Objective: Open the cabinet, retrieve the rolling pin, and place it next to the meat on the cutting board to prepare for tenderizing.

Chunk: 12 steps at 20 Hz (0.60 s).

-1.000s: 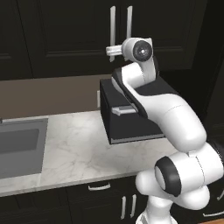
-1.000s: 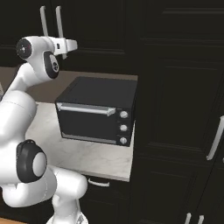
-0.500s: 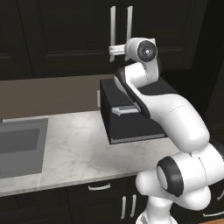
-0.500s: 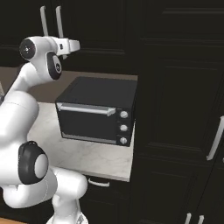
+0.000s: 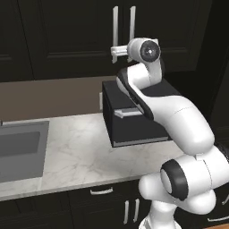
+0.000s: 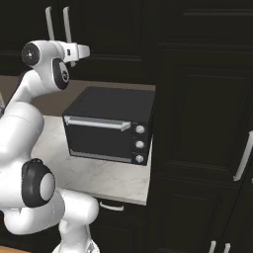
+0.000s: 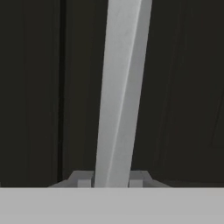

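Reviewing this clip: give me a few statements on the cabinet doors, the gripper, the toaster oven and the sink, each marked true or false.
1. Both doors of the cabinet are shut. True.
2. The gripper is at a vertical bar handle, a fingertip on each side. True.
3. The toaster oven has its door hanging open. False: it is closed.
4. The rolling pin lies on the counter. False: none is there.
5. A sink is set into the counter. True.
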Tool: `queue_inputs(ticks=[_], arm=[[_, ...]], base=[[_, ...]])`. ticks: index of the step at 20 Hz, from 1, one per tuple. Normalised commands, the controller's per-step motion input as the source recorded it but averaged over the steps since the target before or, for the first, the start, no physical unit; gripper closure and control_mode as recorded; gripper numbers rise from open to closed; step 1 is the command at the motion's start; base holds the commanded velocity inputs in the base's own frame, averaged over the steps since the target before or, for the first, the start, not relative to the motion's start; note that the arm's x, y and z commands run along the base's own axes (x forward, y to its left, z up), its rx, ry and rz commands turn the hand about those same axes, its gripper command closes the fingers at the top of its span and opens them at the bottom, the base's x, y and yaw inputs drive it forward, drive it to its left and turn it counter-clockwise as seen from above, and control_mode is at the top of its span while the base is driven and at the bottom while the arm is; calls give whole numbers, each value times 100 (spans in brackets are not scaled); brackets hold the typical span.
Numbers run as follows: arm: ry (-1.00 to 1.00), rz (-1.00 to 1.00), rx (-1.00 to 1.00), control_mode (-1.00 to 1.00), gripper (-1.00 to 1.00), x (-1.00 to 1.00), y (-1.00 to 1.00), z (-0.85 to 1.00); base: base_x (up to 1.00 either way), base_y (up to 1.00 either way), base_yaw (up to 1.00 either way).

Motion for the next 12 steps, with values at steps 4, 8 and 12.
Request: queue_inputs(ticks=[4, 8, 12], arm=[[-14, 3, 0, -100, 100, -42, -7, 0], [-14, 5, 0, -100, 100, -83, -24, 0], [-8, 9, 2, -100, 100, -95, -40, 0]], base=[[0, 0, 0], [0, 0, 0], [0, 0, 0]])
